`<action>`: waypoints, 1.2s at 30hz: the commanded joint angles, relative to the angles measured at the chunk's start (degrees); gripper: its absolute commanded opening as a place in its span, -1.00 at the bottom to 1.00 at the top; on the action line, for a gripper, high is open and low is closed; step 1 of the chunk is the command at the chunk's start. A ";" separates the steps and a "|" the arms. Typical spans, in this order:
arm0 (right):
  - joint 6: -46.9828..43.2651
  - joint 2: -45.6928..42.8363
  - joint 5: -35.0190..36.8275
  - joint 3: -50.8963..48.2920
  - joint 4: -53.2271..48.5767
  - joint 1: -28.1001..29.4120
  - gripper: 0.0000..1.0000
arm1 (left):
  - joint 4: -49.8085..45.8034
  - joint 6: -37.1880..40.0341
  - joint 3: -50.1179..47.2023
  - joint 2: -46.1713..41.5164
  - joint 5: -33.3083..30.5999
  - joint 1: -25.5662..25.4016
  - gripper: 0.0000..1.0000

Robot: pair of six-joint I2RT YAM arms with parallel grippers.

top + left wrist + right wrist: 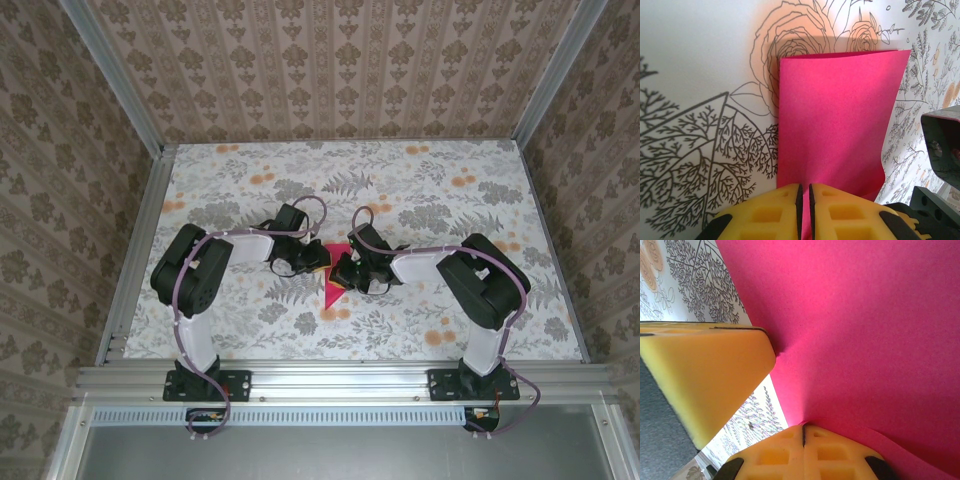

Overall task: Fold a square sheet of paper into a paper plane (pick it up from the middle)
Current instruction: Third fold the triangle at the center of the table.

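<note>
The square sheet of paper point(331, 292) is magenta-pink and is held folded above the flowered tablecloth at the table's middle, between both arms. In the left wrist view the square sheet of paper point(835, 125) rises as a tall folded panel from my left gripper point(805, 187), whose yellow fingers are slightly open at its lower part. My right gripper point(803, 428) is shut, pinching an edge of the sheet point(860, 325) that spreads across its view. The left gripper's yellow finger point(705, 375) presses the paper close beside it. From above, the left gripper point(312, 258) and right gripper point(346, 270) nearly touch. No finished paper plane is in view.
The flowered tablecloth point(400, 190) covers the table, with aluminium rails along the sides and the near edge point(330, 376). Wallpapered panels stand on three sides. The right arm's dark body point(942, 150) sits at the right in the left wrist view.
</note>
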 commanded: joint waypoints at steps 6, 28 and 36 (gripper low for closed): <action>0.12 2.32 0.98 0.12 -0.49 -0.39 -0.94 | -3.63 1.81 0.92 1.64 -0.45 -0.56 -0.69; -0.03 2.18 2.79 -0.43 -2.32 -0.39 -0.43 | -4.52 -3.33 -11.18 -18.55 -6.80 8.94 -0.53; -0.55 2.16 4.46 0.39 -5.96 -0.34 -0.82 | -6.38 -2.49 -13.73 -22.96 -6.25 5.74 -0.57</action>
